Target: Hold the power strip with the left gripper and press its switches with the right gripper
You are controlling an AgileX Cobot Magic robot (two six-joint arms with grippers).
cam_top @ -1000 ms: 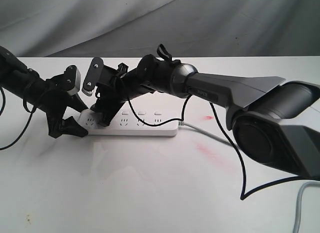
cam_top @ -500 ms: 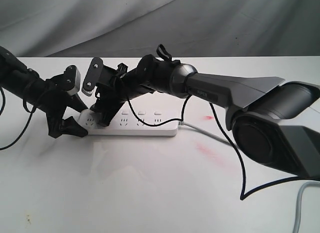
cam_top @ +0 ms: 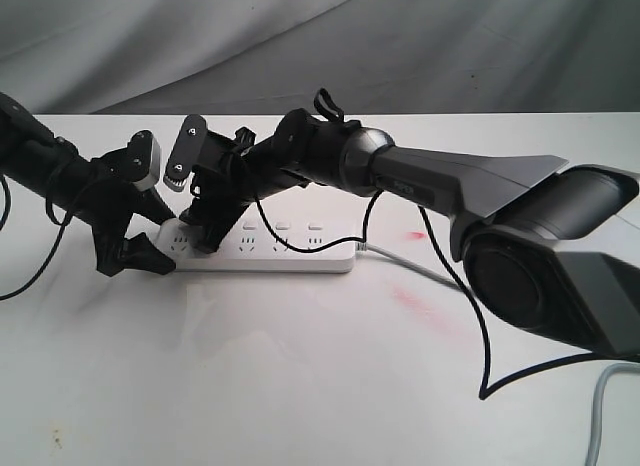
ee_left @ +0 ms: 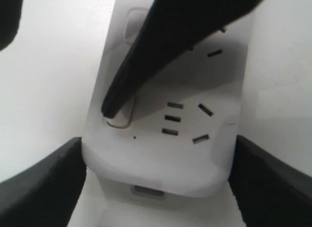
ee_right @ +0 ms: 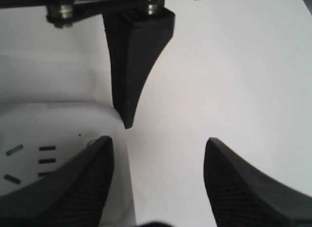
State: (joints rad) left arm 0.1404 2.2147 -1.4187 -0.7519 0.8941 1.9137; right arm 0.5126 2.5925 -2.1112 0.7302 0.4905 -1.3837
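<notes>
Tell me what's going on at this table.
Two black robot arms are working on a long flat white plastic power strip that lies on the white table. The left gripper, a black two-fingered claw, has a finger against each side of the strip's end and appears to clamp it. The right gripper, a black claw with a silver plate, stands open, with one fingertip resting on the small white end switch.

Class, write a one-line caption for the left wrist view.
Left end effector clamps the power strip while a fingertip of the right end effector touches its end switch.
</notes>
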